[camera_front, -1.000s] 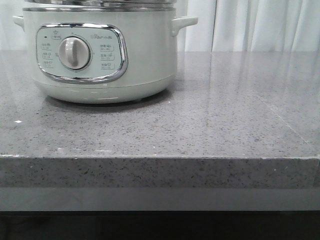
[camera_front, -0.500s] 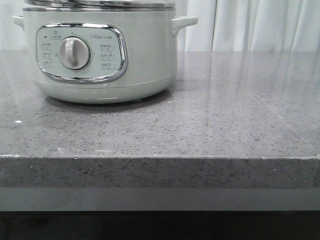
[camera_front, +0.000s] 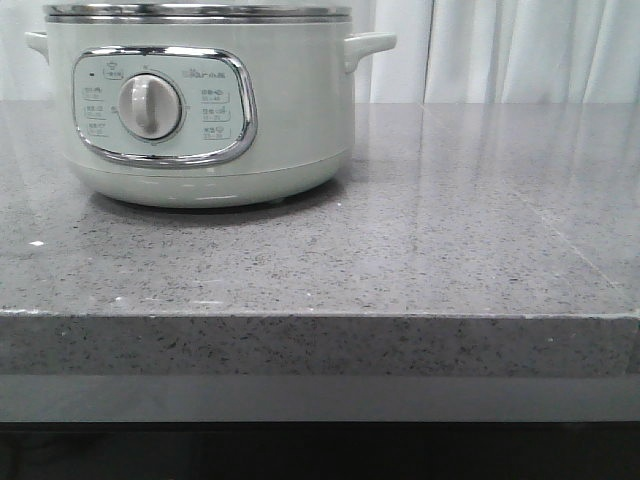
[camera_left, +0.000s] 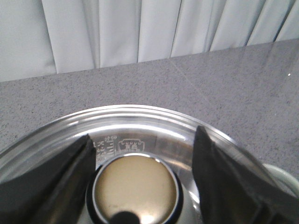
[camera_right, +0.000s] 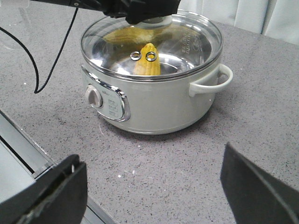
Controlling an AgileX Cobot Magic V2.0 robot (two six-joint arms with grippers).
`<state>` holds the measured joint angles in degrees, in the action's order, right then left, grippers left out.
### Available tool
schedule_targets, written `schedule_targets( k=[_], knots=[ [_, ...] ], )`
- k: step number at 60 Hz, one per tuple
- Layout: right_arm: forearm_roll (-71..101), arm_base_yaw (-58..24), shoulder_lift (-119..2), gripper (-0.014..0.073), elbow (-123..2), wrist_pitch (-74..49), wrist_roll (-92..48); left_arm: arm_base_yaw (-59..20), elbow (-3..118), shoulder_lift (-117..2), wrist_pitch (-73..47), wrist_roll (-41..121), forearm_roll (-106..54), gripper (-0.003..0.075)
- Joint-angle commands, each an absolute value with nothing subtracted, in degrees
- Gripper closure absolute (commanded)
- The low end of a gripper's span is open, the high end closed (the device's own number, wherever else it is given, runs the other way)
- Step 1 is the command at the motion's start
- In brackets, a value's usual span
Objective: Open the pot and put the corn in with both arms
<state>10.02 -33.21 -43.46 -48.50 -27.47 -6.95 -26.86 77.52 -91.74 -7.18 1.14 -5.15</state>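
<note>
The pale grey-green pot stands at the back left of the stone table, its steel-rimmed glass lid resting on it. In the right wrist view the yellow corn lies inside the pot under the lid. My left gripper is over the lid, its dark fingers open on either side of the lid knob. It also shows in the right wrist view on top of the lid. My right gripper is open and empty above the table, in front of the pot.
A black cable hangs over the table beside the pot. The table's front edge runs across the front view. White curtains hang behind the table.
The lid's steel rim has come down in the front view and now sits on the pot. Nothing else has moved.
</note>
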Motion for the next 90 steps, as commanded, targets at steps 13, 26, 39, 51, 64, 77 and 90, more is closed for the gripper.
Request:
schedule_targets(
  k=[13,26,39,51,64,77,90],
  knots=[
    [10.5,-33.0,-43.1,0.0,-50.0,-23.1,-7.0,-27.4,79.8,-83.0,-5.5,0.6,-6.7,0.0238],
    [10.5,-33.0,-43.1,0.0,-50.0,-23.1,-7.0,-26.9,79.2,-71.9,-22.7,0.6,-4.2,0.0238],
    [10.5,-33.0,-43.1,0.0,-50.0,-23.1,-7.0,-26.9,69.3,-59.0,-27.1,0.6,-3.6,0.0238],
    [10.5,-33.0,-43.1,0.0,-50.0,-23.2,-7.0,-26.9,58.2,-47.7,-27.7,0.6,-4.7,0.0238],
    [10.5,-33.0,-43.1,0.0,-50.0,-23.9,-7.0,-26.9,50.4,-39.7,-27.1,0.6,-6.1,0.0239],
    [10.5,-33.0,-43.1,0.0049,-50.0,-23.9,-7.0,-26.9,49.4,-38.7,-27.0,0.6,-6.1,0.044],
    [10.5,-33.0,-43.1,0.0398,-50.0,-24.0,-7.0,-26.9,49.4,-38.8,-27.0,0.6,-6.1,0.0648]
  ],
)
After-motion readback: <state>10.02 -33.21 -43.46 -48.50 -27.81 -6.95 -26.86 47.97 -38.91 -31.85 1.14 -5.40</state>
